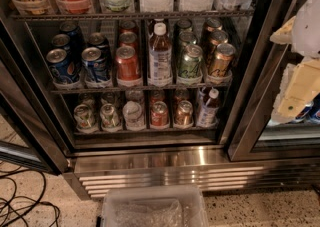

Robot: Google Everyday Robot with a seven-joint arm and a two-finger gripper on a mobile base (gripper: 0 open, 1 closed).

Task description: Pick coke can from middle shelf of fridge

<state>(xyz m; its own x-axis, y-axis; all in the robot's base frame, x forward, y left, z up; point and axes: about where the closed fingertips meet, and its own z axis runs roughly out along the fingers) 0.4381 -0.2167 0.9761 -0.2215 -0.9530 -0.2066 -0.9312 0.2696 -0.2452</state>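
Tool (pixel 296 73) hangs before the fridge (pixel 150 163), spread open; coke can (pixel 127 64) stands well left of it on the middle shelf (pixel 140 88), untouched

The fridge (pixel 150 158) stands open in the centre of the frame, so the front of the middle shelf (pixel 140 89) is reachable straight on. The coke can (pixel 127 64) stands in the front row with its face unobstructed. It is hemmed in at the sides, with a Pepsi can (pixel 96 65) just left and a bottle (pixel 160 53) just right. More cans crowd behind it. Some room shows above the can tops, under the upper shelf (pixel 130 15). A dark door post (pixel 250 86) bars the right side. The end effector (pixel 299 87) hangs beyond it at the right edge. A clear bin (pixel 155 206) sits on the floor below.
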